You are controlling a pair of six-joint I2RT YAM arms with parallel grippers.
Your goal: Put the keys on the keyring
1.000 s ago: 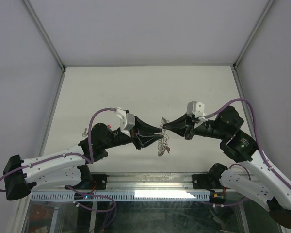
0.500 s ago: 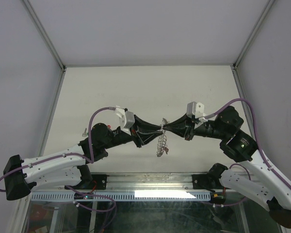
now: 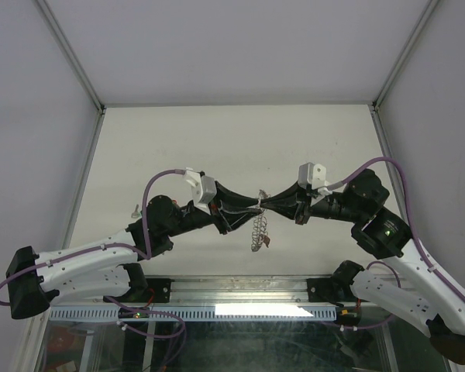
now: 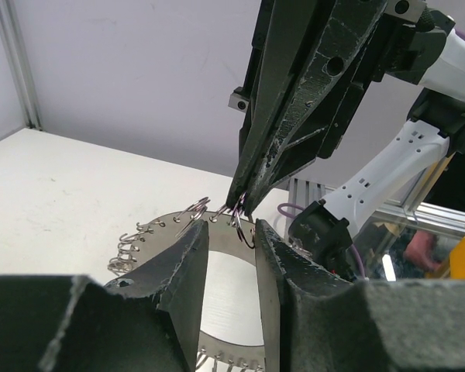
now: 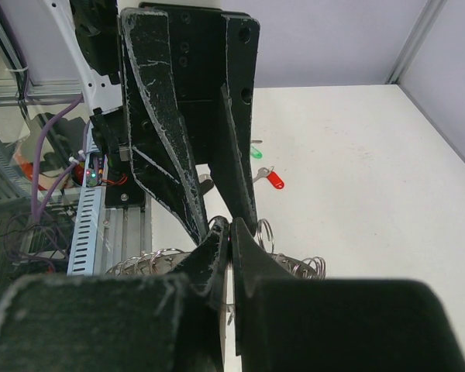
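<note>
**A:** Eyes on the pale table point(image 3: 217, 139). Over by its left edge there's a small glint lying on it, which looks like the keys point(image 3: 134, 209).

**B:** The right wrist view has them clearer: a red-headed key point(image 5: 274, 180) and a green-headed key point(image 5: 256, 153), flat on the top, just beside each other. There may be a third, but it's too small to tell.

Left wrist view: lower part of the wide flat grey metal keyring point(image 4: 229, 246) is lost behind the left end effector point(image 4: 231, 226) and the frame's bottom edge.

Right wrist view: the ring's body is masked by the right end effector point(image 5: 230, 225). The green-headed silver key point(image 5: 256, 153) is partly covered.

Overhead: small key point(image 3: 134, 209) on the pale counter point(image 3: 217, 139), head colour too small to tell.
</note>
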